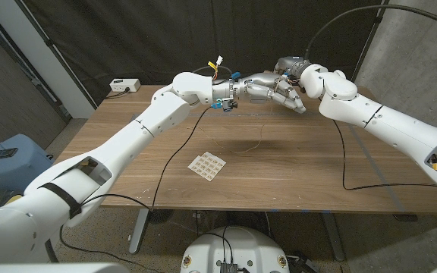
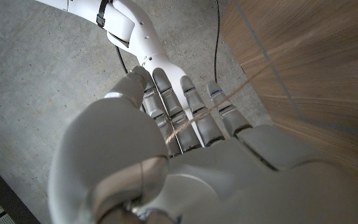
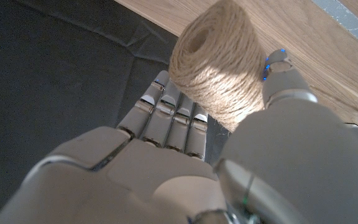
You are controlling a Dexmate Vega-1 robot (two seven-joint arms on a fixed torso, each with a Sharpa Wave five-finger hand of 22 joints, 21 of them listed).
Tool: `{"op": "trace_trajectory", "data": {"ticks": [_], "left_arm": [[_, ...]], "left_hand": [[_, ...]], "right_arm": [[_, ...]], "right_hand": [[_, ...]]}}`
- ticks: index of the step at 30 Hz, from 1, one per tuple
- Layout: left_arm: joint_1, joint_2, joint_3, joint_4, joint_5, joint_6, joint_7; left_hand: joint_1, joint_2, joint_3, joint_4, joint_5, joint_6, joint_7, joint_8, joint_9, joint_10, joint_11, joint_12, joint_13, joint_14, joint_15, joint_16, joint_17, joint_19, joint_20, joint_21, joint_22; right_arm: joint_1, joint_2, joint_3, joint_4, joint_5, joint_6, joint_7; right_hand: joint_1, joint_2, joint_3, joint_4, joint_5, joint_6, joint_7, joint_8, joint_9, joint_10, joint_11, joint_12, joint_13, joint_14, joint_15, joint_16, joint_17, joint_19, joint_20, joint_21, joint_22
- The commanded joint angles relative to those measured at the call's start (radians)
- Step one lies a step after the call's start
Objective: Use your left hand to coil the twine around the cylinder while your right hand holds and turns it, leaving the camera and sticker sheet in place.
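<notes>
— What lay nearest the camera on the brown wooden table?

— A small square sticker sheet printed with rows of pale labels, flat on the wood toward the near edge. A black cable trailed across the boards on the robot's right side.

— And beyond it?

— A thin strand of tan twine hung down above the middle of the table, its loose end curving over the wood.

— Where was the cylinder?

— Raised above the far part of the table. In the right wrist view, the white and grey right hand gripped the cylinder wound thick with beige twine, thumb on one side and fingers on the other (the spool's hollow end faced the camera).

— The left hand?

— The white and grey left hand met the right one up there, fingers stretched out side by side; the strand of twine ran across their palm side. Whether it pinched the strand could not be told.

— Farthest off?

— A white power strip sat at the table's far left corner, before a black curtain.
</notes>
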Motion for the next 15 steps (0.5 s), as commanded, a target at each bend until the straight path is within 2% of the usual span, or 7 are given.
{"op": "trace_trajectory", "data": {"ticks": [1,7,15], "left_arm": [[-0.029,-0.02,-0.08,-0.045,-0.01,-0.006,0.041],[-0.023,-0.01,-0.093,-0.063,-0.006,0.011,0.068],[-0.011,0.009,-0.073,-0.071,-0.031,0.075,0.028]], "left_hand": [[-0.004,0.012,-0.008,-0.002,0.004,0.007,0.009,-0.008,0.003,0.011,0.008,-0.012,0.01,0.006,0.006,-0.002,0.003,-0.002,0.004,0.004,0.002],[-0.005,0.013,-0.009,-0.002,0.005,0.006,0.009,-0.009,0.004,0.009,0.006,-0.015,0.011,0.005,0.006,-0.002,0.003,-0.005,0.005,0.003,0.002],[-0.006,0.012,-0.011,-0.003,0.005,-0.014,0.014,-0.019,0.004,-0.001,0.014,-0.023,0.011,0.004,0.009,-0.003,0.004,-0.005,0.005,0.003,0.002]], "right_arm": [[-0.046,-0.045,0.008,0.023,0.024,-0.01,0.011],[-0.051,-0.05,0.014,0.021,0.028,-0.015,0.006],[-0.046,-0.054,0.022,0.026,0.03,-0.009,-0.003]], "right_hand": [[0.132,0.144,-0.011,0.001,0.008,0.076,-0.064,0.008,0.002,0.094,-0.083,0.003,0.004,0.019,-0.125,-0.016,0.011,0.007,-0.005,0.002,0.003],[0.132,0.145,-0.011,0.001,0.008,0.076,-0.063,0.008,0.001,0.092,-0.085,0.001,0.005,0.02,-0.124,-0.019,0.011,0.008,-0.006,0.002,0.003],[0.133,0.145,-0.012,0.0,0.008,0.077,-0.063,0.007,0.001,0.094,-0.085,0.001,0.003,0.022,-0.125,-0.022,0.012,0.008,-0.006,0.002,0.003]]}}
